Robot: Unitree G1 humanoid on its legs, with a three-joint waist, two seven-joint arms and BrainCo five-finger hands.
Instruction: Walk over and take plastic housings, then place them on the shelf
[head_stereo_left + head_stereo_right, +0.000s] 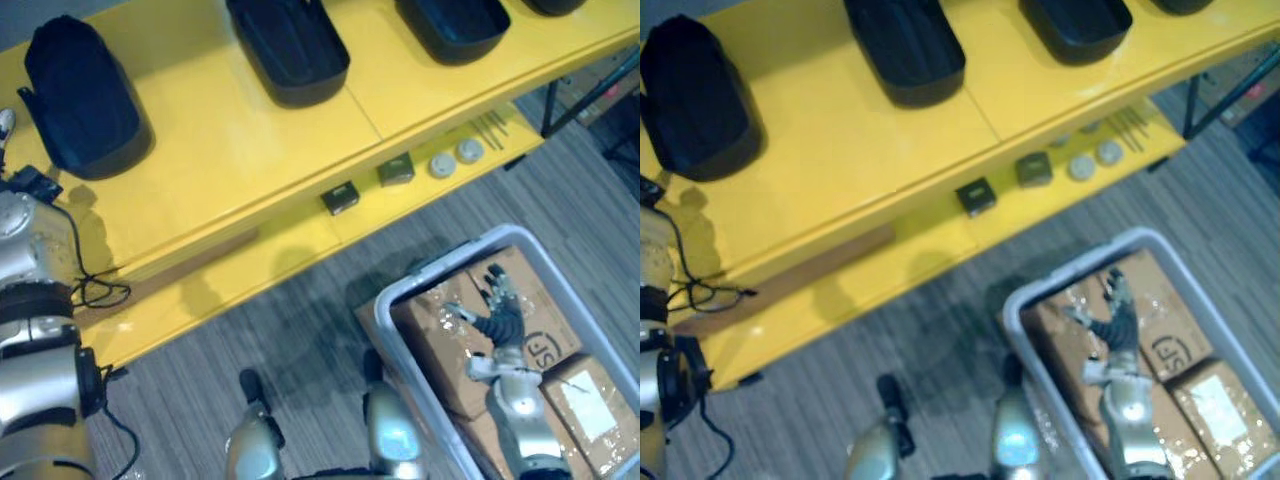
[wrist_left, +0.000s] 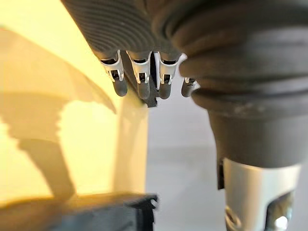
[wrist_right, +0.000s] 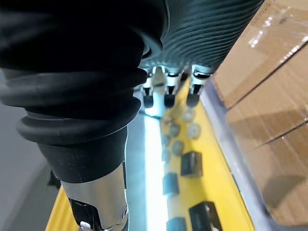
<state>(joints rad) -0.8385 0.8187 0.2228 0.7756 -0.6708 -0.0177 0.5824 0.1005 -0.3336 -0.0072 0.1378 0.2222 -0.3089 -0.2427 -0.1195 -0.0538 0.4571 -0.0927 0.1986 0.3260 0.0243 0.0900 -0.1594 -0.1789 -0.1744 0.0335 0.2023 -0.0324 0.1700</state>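
A long yellow shelf [image 1: 250,150] is running across the top of the head views. Its upper level is serving as the surface where the task's things are sitting. Four black plastic housings [image 1: 290,45] are lying there in a spaced row, each one apart from its neighbours. That spacing suggests they are being laid out one by one rather than stacked.

A grey bin [image 1: 500,237] is standing on the floor at the lower right, close to the robot. It is holding taped cardboard boxes [image 1: 440,340] packed side by side, and no housing is showing inside it.

The right hand [image 1: 497,310] is hanging over the boxes with its fingers spread and loose, gripping nothing. Whether it is touching the cardboard is unclear. It is probably being kept low and out of the way.

The left hand [image 2: 140,79] is hovering over the shelf's left end, near the leftmost housing [image 1: 85,95]. Its fingers are straight and released, and it is holding nothing.

On the lower tier [image 1: 300,245], two small dark blocks [image 1: 340,197] and two pale discs [image 1: 442,165] are lying near the front edge.
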